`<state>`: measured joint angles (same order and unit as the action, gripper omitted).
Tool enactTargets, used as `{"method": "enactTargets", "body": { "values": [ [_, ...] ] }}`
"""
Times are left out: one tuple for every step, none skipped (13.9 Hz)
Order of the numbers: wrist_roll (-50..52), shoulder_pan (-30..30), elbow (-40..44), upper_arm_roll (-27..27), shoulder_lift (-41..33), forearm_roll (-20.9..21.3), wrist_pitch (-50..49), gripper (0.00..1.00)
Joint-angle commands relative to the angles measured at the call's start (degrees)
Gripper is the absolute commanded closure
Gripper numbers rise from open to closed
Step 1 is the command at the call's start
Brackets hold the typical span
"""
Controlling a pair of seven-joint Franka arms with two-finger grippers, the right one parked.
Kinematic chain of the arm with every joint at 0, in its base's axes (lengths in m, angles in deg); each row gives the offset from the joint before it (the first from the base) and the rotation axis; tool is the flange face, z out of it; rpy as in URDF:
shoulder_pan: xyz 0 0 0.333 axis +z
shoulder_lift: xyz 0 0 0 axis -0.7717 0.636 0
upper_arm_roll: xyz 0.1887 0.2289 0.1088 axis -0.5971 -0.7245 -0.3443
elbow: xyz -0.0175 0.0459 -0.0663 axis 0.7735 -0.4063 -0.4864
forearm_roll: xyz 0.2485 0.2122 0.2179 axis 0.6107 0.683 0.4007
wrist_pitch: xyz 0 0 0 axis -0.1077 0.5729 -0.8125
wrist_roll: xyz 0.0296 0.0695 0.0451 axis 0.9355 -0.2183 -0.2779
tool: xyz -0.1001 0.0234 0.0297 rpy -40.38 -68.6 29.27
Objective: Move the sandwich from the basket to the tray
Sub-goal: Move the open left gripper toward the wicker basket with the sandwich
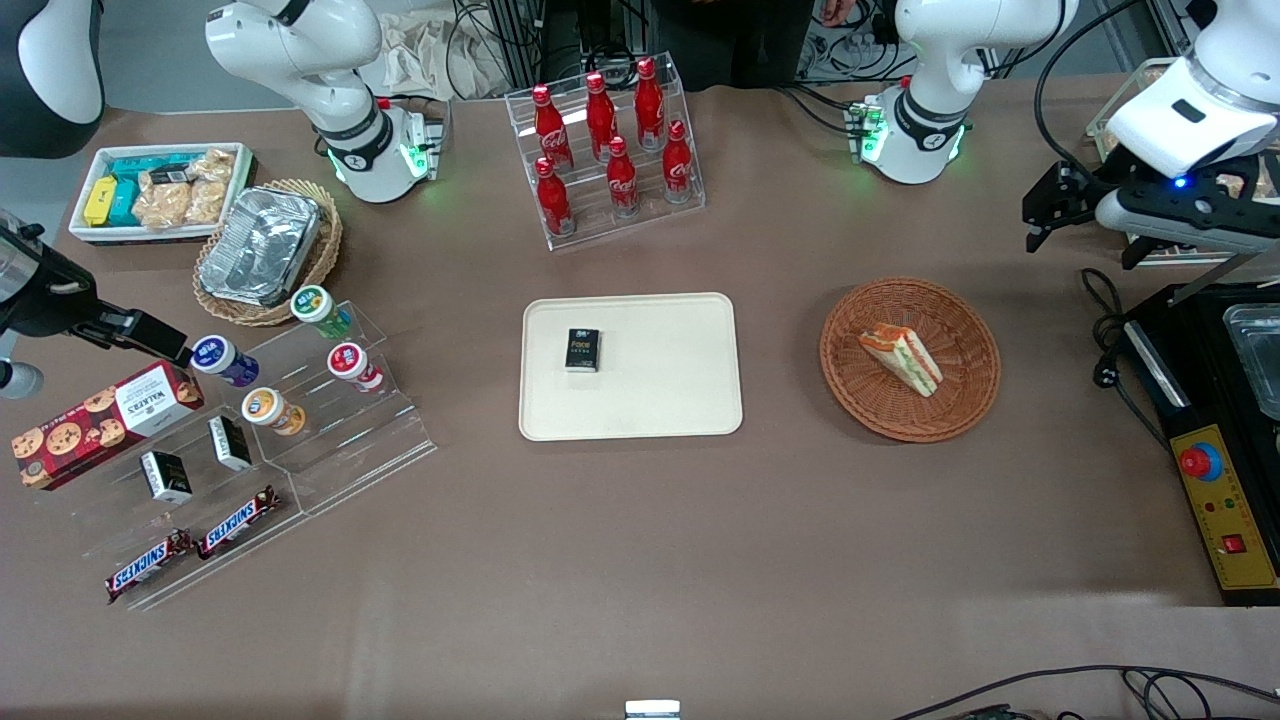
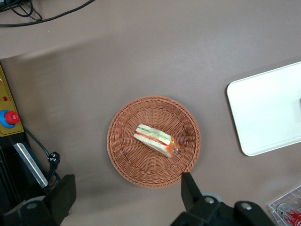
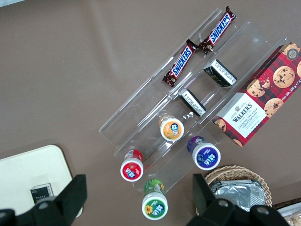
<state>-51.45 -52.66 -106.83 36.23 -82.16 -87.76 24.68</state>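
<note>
**Q:** Where's your sandwich sitting, and which way do you go from here?

**A:** The sandwich is lying in the middle of the reddish-brown wicker basket, nowhere near the cream tray yet. Your left gripper hangs above the table toward the working arm's end, farther from the front camera than the basket and off to its side, fingers spread wide with nothing between them. So you need to travel in over the basket, then straight down.

**Q:** Anything about how the wedge lies?

**A:** Yep, that's what I'd line up on. In the wrist view the sandwich runs on a diagonal across the basket, and the open gripper straddles a line that doesn't match it. I'd guess you want to twist the wrist so the fingers close across the short width of the wedge. Also the tray has a small black box on it, so aim for the bare part.
</note>
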Motion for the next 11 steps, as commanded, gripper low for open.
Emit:
{"method": "enactTargets", "body": {
  "values": [
    [1.1,0.3,-0.1,0.1,-0.9,0.0,-0.6,0.01],
    [1.4,0.2,-0.1,0.1,-0.9,0.0,-0.7,0.01],
    [1.3,0.1,-0.1,0.1,-0.9,0.3,-0.7,0.01],
    [2.0,0.2,-0.3,0.1,-0.8,0.3,-0.7,0.01],
    [6.5,0.2,-0.5,0.2,-0.8,0.2,-0.8,0.01],
    [13.0,0.3,-0.8,0.3,-0.8,-0.1,-1.1,0.01],
    [19.1,0.0,-0.9,0.4,-0.5,-0.4,-1.3,0.01],
    [25.9,-0.6,-0.9,0.7,-0.4,-0.5,-1.9,0.01],
    [32.2,-0.7,-0.8,1.0,-0.3,-0.7,-1.9,0.01],
    [37.6,-1.3,-0.9,1.8,-0.4,-0.8,-1.9,0.01],
    [42.8,-1.4,-0.9,2.1,-0.4,-0.8,-2.0,0.01]
  ]
}}
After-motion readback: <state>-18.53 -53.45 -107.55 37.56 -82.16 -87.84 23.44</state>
